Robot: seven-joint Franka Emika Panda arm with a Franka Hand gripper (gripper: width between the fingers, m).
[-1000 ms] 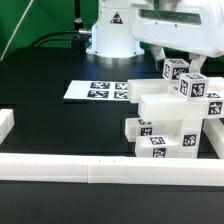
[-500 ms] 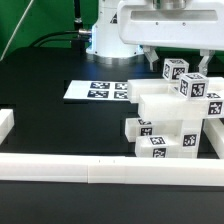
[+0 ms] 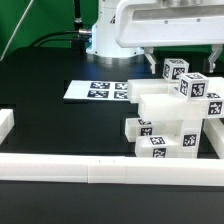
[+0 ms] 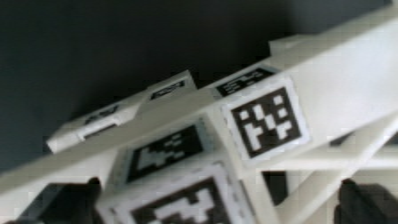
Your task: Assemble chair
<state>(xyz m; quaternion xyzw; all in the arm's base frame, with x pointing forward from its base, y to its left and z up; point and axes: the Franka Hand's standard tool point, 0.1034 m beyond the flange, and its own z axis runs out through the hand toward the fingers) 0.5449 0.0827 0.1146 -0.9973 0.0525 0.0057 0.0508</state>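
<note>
Gripper [image 3: 176,60]: I see it raised since a second ago, fingers released, above the chair [image 3: 172,118].
Chair: unmoved.

We see the chair [image 3: 172,118], a blocky white assembly bearing square tags, standing on the black tabletop [image 3: 50,125] at the exterior view's right. The tool [image 3: 176,58] hangs just above it, fingers apart. The marker board [image 3: 100,90] lies farther left; a white border bar [image 3: 110,167] runs along the near edge.
</note>
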